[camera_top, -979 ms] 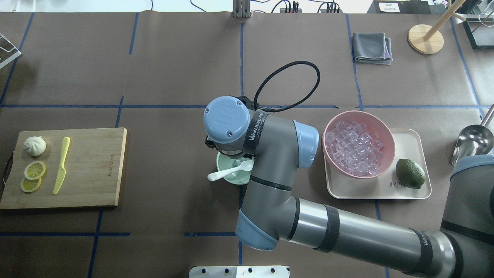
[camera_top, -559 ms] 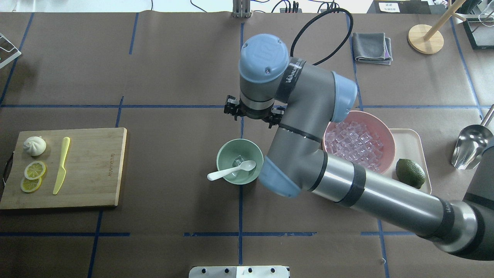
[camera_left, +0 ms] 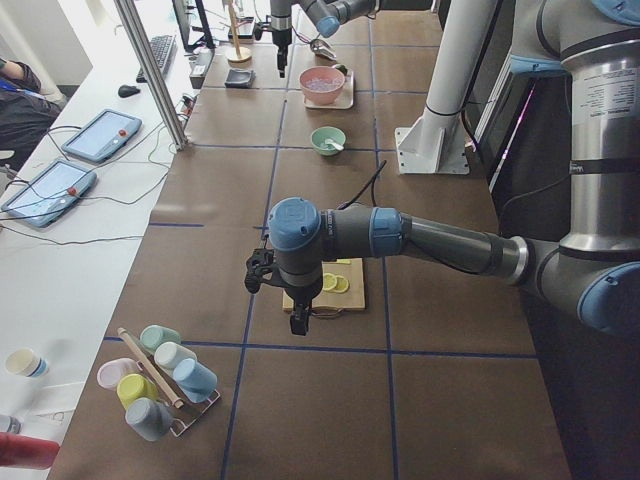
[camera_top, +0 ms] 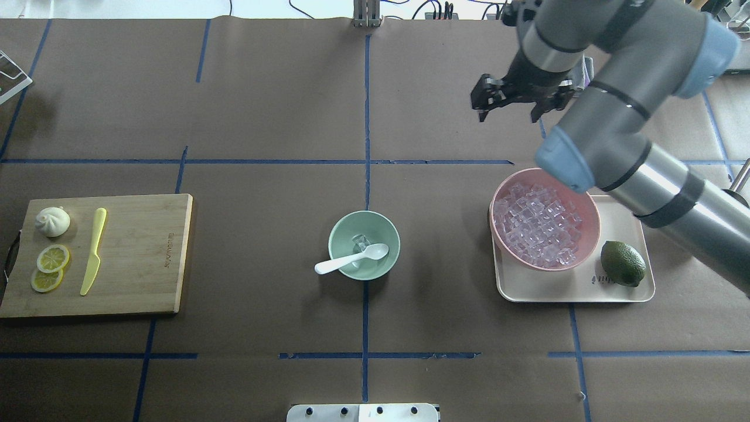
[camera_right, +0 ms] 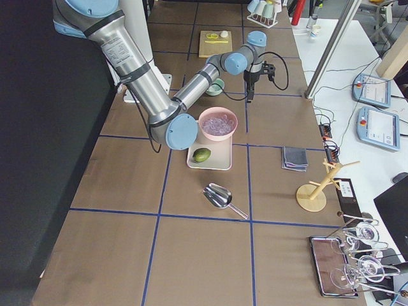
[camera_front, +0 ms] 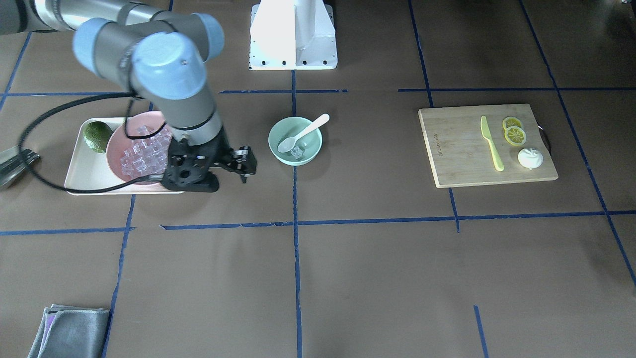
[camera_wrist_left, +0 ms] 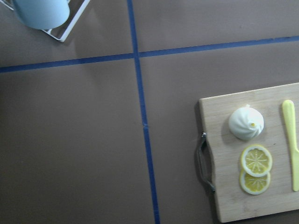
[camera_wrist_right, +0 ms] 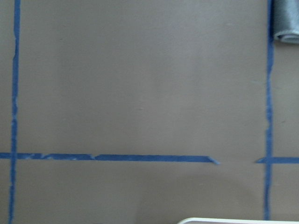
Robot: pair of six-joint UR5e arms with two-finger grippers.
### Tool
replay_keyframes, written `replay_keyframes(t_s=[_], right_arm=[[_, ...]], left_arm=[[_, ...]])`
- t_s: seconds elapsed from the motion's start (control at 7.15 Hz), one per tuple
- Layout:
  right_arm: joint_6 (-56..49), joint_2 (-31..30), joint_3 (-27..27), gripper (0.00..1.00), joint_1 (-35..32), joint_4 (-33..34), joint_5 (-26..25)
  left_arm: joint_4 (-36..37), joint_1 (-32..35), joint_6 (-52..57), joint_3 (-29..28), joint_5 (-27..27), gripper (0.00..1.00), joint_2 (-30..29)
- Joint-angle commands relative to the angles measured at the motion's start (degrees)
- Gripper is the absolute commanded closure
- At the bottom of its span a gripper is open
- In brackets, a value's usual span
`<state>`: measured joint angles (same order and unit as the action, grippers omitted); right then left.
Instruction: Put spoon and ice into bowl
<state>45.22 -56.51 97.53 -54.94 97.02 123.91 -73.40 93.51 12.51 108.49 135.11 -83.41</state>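
The mint-green bowl (camera_top: 379, 226) stands at the table's middle; it also shows in the front view (camera_front: 278, 135). The white spoon (camera_top: 350, 258) lies in it, scoop inside and handle sticking out over the rim. One clear ice cube (camera_top: 360, 241) sits in the bowl beside the scoop. My right gripper (camera_top: 508, 115) hangs open and empty above the table at the back right, beyond the pink bowl. My left gripper (camera_left: 298, 322) shows only in the exterior left view, above the cutting board's end; it is open.
A pink bowl (camera_top: 590, 203) full of ice cubes and a lime (camera_top: 622, 264) sit on a cream tray (camera_top: 621, 212) at the right. A cutting board (camera_top: 146, 252) at the left holds a yellow-green knife (camera_top: 94, 251), lemon slices and a bun. A metal scoop (camera_right: 220, 196) lies past the tray.
My right arm rose from over the green bowl and swung to the back right, past the pink bowl. The spoon and ice cube stayed in the green bowl.
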Motion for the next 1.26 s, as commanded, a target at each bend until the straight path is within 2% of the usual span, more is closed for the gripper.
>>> replay_keyframes(t_s=[0.0,0.28,0.42,0.7,0.98,1.12], right_arm=[[-18.69,-13.12,7.21,0.0,-10.76,0.01,6.05],[-34.93,-27.16,12.57,0.0,-17.54,-0.69,7.4],[-45.03,-33.6,12.95,0.0,-21.83,-0.78,9.14],[-57.29,-42.93,12.52,0.0,-30.01,-0.78,8.98],[-59.63,-49.81,11.64,0.0,-36.09,-0.69,9.15],[-58.85,-50.01,11.9,0.0,-36.46,-0.69,9.33]], left_arm=[[0.1,0.0,0.06,-0.03,-0.46,0.0,0.09],[-0.59,0.0,0.15,-0.56,-0.55,0.0,0.09],[-0.6,0.0,0.24,-0.65,-0.55,0.0,0.09],[-0.69,0.0,0.24,-1.26,-0.29,0.0,-0.08],[-0.42,-0.09,-0.29,-0.39,-0.29,0.0,-0.7],[-0.69,-0.09,-0.03,-0.73,-0.29,0.0,-1.05]])
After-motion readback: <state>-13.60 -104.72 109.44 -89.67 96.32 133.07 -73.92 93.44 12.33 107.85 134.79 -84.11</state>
